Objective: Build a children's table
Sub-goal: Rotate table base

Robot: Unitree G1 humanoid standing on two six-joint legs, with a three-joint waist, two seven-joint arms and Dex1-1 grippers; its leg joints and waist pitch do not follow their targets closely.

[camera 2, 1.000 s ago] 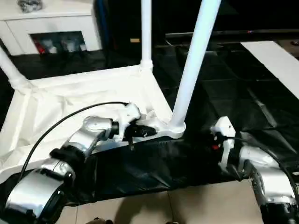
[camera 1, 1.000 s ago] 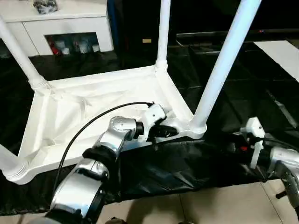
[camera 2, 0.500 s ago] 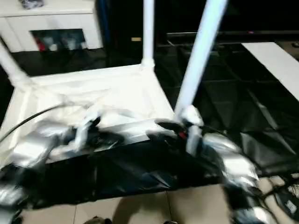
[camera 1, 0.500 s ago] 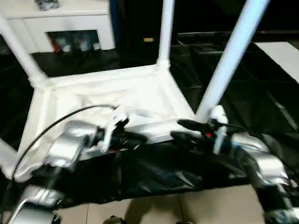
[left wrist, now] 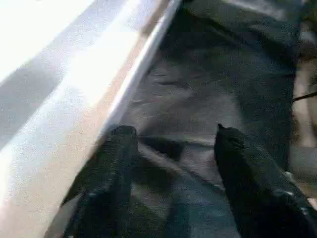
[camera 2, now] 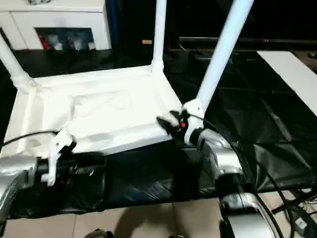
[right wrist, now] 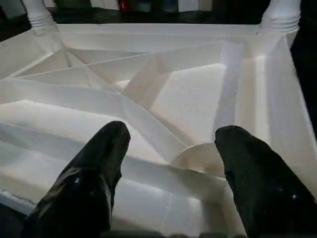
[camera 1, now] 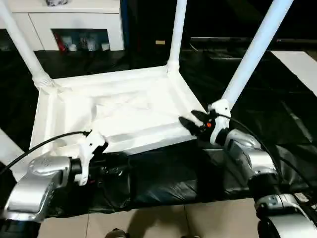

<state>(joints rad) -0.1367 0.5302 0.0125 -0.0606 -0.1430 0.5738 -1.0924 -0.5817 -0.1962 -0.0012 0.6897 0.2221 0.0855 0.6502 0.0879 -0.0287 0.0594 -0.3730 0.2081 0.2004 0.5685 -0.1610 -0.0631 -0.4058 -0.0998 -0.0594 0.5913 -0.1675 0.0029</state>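
The children's table (camera 1: 124, 111) lay upside down on the black sheet (camera 1: 163, 173) that covered the worktable, its cross-ribbed underside facing up at us, which is the sensible way to have it while legs go into the corner sockets. We could see three legs standing up out of the top: the far-left leg (camera 1: 22, 49), the far-right leg (camera 1: 177, 32) and the near-right leg (camera 1: 255, 54); a white length at the picture's left edge near the fourth corner may have been the last leg, but we could not tell for sure. Our right gripper (camera 1: 193, 124) sat at the near-right corner, just inside the rim and beside the base of the near-right leg, its jaws spread wide with nothing between them; in the right wrist view the two fingers (right wrist: 94, 178) framed the ribbed underside and a round socket base without closing on either. We judged it placed there to steady or check that corner. Our left gripper (camera 1: 111, 166) hung low over the black sheet, just outside the table's near edge, jaws apart and empty, the rim running alongside one finger (left wrist: 111, 163) in its wrist view. A white cabinet (camera 1: 69, 25) stood behind.
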